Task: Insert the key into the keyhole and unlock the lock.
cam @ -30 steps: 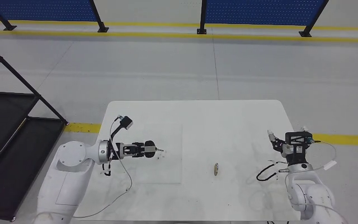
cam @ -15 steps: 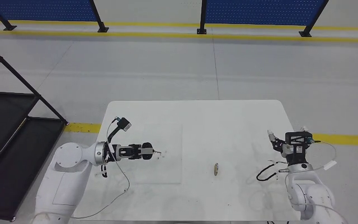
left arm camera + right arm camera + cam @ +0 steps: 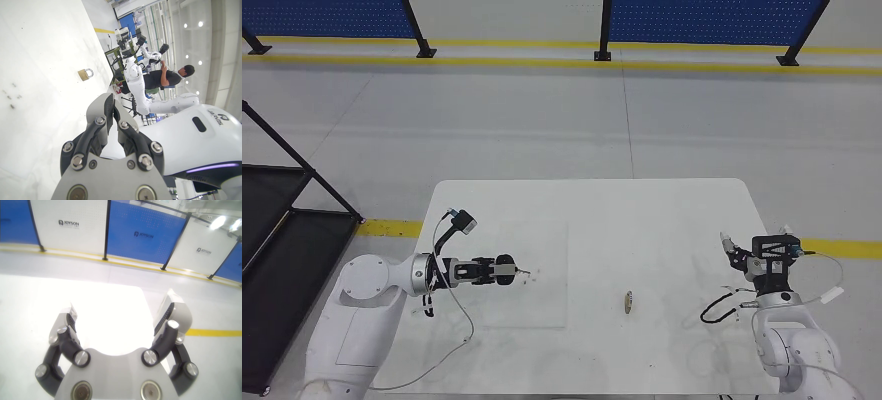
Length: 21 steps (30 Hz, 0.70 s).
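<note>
Lock lies on the table, a little right of centre and toward the near edge. It has not shifted over the last second.

What has changed is your left end effector. A second ago it stood slightly farther right. Since then it has drawn back to the left, away from the lock, and for the last half second it has kept still. Its fingers are pressed together. In the top view a small thin thing juts from the tip, which I take to be the key; between the pads themselves it is hidden.

So the key sits well apart from the lock, to its left, and the gap has grown rather than closed. Insertion has not begun. By my reading you are in the carry or re-aim stage.

Your right end effector hangs at the right edge of the table, spread wide and holding nothing. It has not moved and is well apart from the lock. You will probably need it to steady the lock body, since a loose lock is likely to slide when the key pushes at it.

As for containers, the only bearer is the table, which carries the lock. The keyhole is too small to make out, so judge its facing before you close in.
</note>
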Each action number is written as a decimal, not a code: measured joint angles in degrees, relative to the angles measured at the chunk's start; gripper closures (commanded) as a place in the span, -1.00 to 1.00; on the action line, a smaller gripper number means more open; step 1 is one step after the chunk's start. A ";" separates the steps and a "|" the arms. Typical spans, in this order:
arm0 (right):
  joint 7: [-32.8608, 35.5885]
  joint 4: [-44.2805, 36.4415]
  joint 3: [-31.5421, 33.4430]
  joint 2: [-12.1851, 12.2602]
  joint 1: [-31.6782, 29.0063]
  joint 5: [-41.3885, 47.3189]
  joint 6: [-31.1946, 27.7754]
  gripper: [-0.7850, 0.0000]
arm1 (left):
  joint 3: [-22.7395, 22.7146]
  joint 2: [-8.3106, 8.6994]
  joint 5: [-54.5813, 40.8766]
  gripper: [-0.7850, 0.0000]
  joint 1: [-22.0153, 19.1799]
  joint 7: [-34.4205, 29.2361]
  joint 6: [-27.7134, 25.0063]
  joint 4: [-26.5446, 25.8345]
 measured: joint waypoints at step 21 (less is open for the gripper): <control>0.00 0.00 0.00 0.00 0.00 0.00 0.00 -1.00 | -0.96 0.69 -6.66 1.00 2.53 -1.18 -1.40 -0.34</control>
